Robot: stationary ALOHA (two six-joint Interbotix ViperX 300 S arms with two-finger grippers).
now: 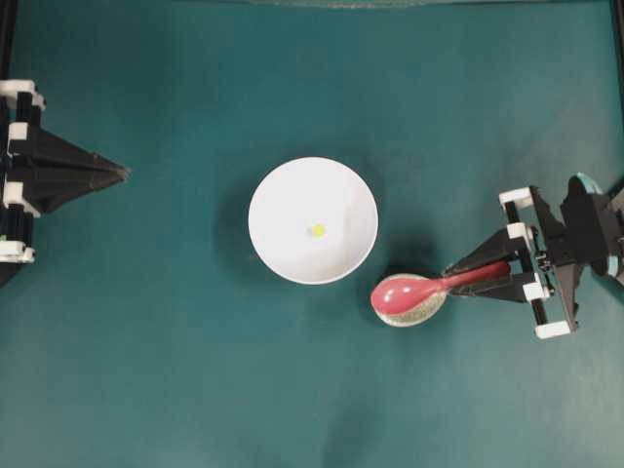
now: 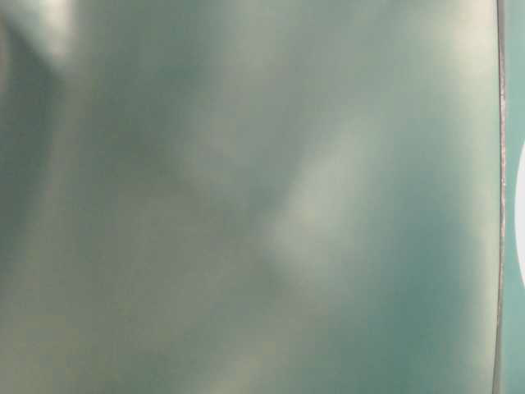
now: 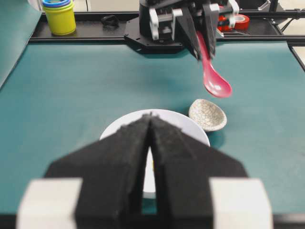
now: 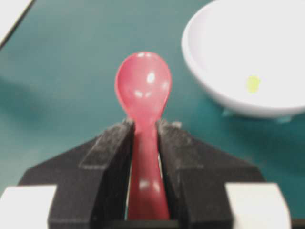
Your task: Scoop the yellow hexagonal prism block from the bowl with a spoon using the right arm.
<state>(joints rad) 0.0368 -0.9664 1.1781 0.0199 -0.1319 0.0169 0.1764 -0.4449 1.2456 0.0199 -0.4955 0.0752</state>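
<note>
The white bowl (image 1: 313,220) sits upright on the table, the tiny yellow hexagonal prism block (image 1: 318,230) lying near its centre. The pink-red spoon (image 1: 424,291) (scoop toward the bowl) hangs lifted just beside the bowl's rim.

Bright and even from above, soft shadows pooling beside the bowl (image 1: 312,220) and under the spoon (image 1: 414,292) on the desk (image 1: 175,370). Table-level view mostly pale teal haze, out of focus with a washed-out patch mid-frame, but for a sharp edge and a sliver of the white bowl at the right. Wrist views soft: near hand (image 3: 150,125) blurred in one, glints of glare on the spoon's scoop in the other.
</note>
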